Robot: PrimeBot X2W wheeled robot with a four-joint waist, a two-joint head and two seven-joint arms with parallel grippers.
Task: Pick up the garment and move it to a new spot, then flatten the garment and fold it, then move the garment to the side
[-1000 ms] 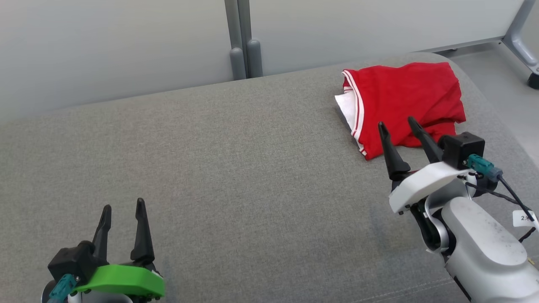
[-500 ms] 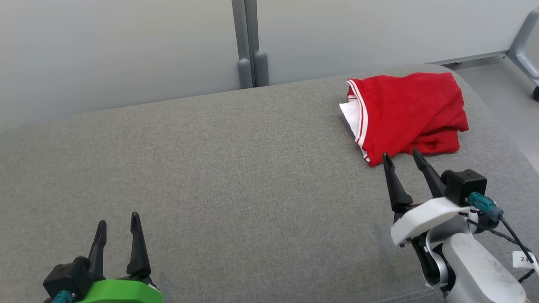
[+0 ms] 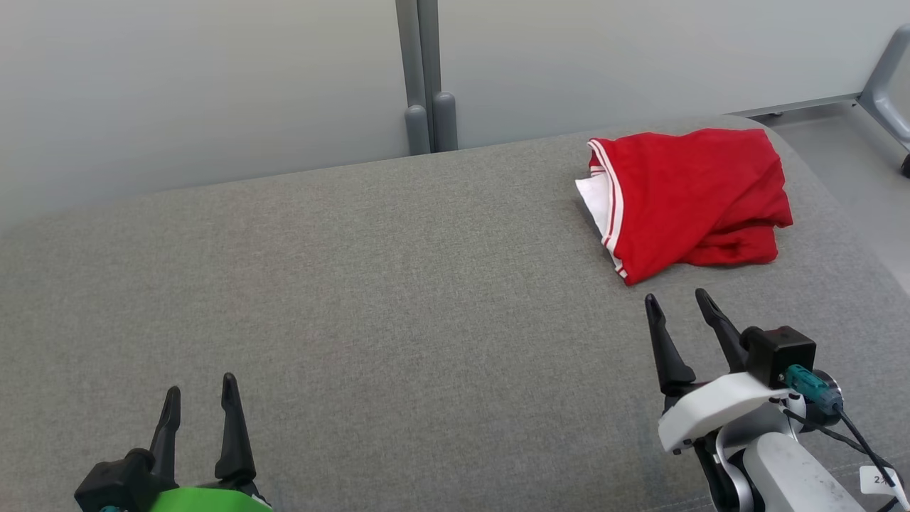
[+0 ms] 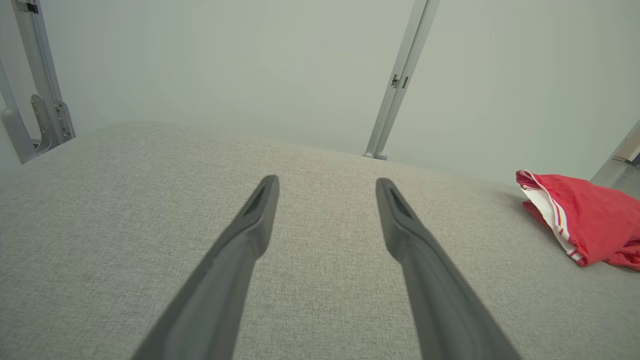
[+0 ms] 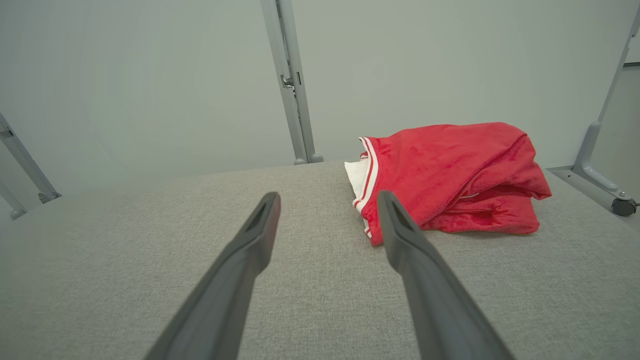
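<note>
Here we have the right gripper (image 3: pixel 675 295) at the lower right of the head view, its two dark fingers spread wide and holding nothing, tips pointing up the frame toward the garment (image 3: pixel 697 192) and just short of it, with a strip of grey cushion (image 3: pixel 398 284) between tips and cloth. From the right wrist we see the finger on the right of that frame cross in front of the garment's near corner, but the head view shows a gap, so we call it no contact. The garment lies in the upper right of the head view, a red, loosely folded bundle on the cushion near its far right end, with white-striped trim (image 3: pixel 613 213) running down its left edge and a white layer (image 3: pixel 591 199) peeping out beside it. Down at the lower left we find the left gripper (image 3: pixel 201 384), fingers just as widely parted, empty, over bare cushion and well apart from the garment. Behind the cushion we see pale wall panels (image 3: pixel 178 78) and a grey upright post (image 3: pixel 425 71) at top centre, and a grey frame leg (image 3: pixel 885 78) at the upper right edge
</note>
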